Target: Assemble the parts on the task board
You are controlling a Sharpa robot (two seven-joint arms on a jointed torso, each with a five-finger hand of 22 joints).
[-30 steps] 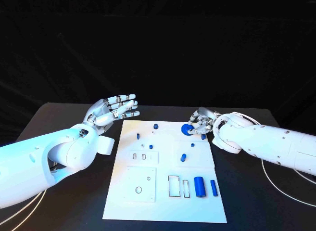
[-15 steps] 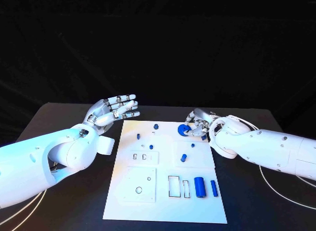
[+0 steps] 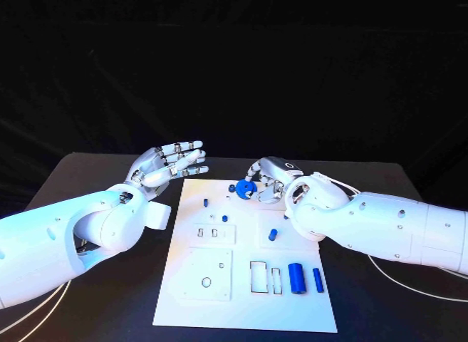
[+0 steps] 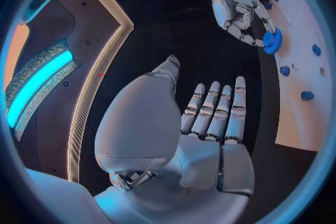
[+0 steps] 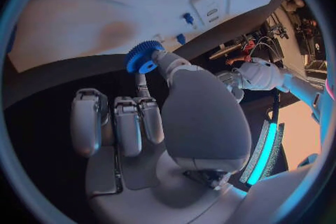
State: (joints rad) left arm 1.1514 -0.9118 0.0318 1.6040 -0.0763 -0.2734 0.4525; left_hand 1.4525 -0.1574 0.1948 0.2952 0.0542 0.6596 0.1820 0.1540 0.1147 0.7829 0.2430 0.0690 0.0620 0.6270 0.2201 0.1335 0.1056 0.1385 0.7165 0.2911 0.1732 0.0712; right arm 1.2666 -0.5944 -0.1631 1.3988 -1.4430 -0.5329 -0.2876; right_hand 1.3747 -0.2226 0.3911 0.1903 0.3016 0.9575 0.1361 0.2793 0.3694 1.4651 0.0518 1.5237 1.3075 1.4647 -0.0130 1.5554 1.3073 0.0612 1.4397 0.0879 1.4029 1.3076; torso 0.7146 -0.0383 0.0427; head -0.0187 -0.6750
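- The blue gear is pinched at the fingertips of the right hand, above the far edge of the task board, near its middle.
- In the right wrist view the gear sits between the thumb tip and a fingertip, the other fingers curled beside it.
- The left hand hovers past the board's far left corner, palm sideways, fingers apart, holding nothing.
- Two blue cylinders lie near the board's near right corner on its white surface.
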